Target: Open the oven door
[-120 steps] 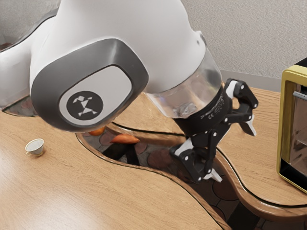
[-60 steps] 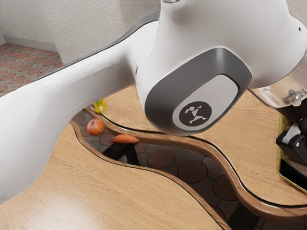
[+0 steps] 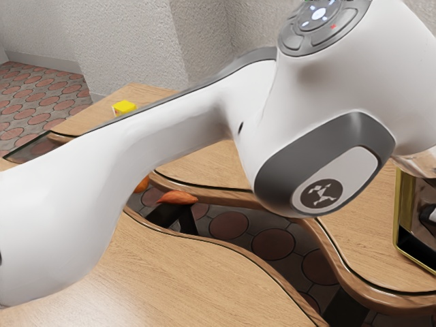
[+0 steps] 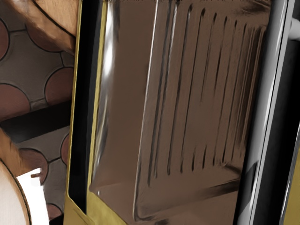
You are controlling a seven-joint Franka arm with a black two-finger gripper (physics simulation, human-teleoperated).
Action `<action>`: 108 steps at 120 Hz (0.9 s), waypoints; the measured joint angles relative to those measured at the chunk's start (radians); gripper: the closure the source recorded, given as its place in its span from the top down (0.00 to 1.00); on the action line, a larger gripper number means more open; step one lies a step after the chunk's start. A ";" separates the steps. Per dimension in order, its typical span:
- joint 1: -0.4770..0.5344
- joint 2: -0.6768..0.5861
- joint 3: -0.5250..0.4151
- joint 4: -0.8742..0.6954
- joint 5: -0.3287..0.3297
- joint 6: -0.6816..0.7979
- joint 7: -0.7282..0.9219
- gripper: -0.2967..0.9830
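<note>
At the exterior view's right edge, part of my gripper shows in front of the gold-framed oven; the arm and the picture's edge hide the rest, so its state is unclear. The wrist view looks closely onto the oven's brownish glass door, with rack bars behind the glass. A long silver handle runs along one side of the door, apart from the glass. As far as it shows, the door sits against the oven body.
My arm spans much of the wooden table, which has a winding gap with dark tiled floor below. An orange elongated item lies by the gap's edge. A yellow block sits at the far end.
My arm has swung toward the exterior view's right, carrying the gripper from over the table's gap to the oven front. The orange item and the oven body have stayed in place.
</note>
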 joint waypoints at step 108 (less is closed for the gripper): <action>-0.005 0.065 0.086 -0.025 -0.028 0.047 0.015 0.76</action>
